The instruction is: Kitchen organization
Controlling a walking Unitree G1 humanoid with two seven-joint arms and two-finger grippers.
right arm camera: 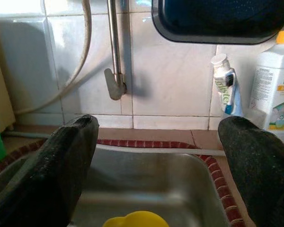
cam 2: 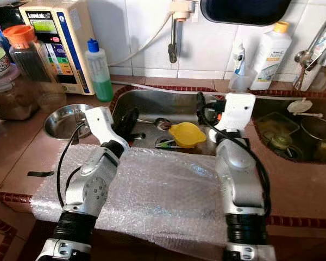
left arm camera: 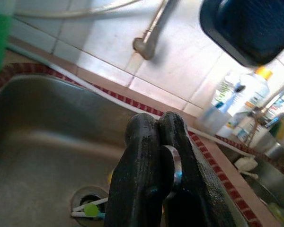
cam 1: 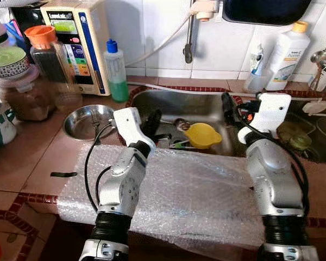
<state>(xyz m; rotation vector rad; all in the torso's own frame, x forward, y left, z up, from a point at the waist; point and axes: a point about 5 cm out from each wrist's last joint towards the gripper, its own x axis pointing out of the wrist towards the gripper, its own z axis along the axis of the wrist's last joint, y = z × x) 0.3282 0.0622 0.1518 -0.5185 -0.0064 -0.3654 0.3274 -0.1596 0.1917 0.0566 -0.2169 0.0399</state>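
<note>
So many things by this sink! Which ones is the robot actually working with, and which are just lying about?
In the job:
left gripper, shut on a spoon
right gripper, open over the sink
yellow cup

Lying about:
green bottle
steel bowl
white bottle
bubble wrap

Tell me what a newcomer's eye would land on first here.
Probably the two silver arms reaching over a sheet of bubble wrap on the counter toward the sink. Next, the yellow cup lying in the sink. The left hand is shut on a metal piece above the basin; the right hand is open.
</note>
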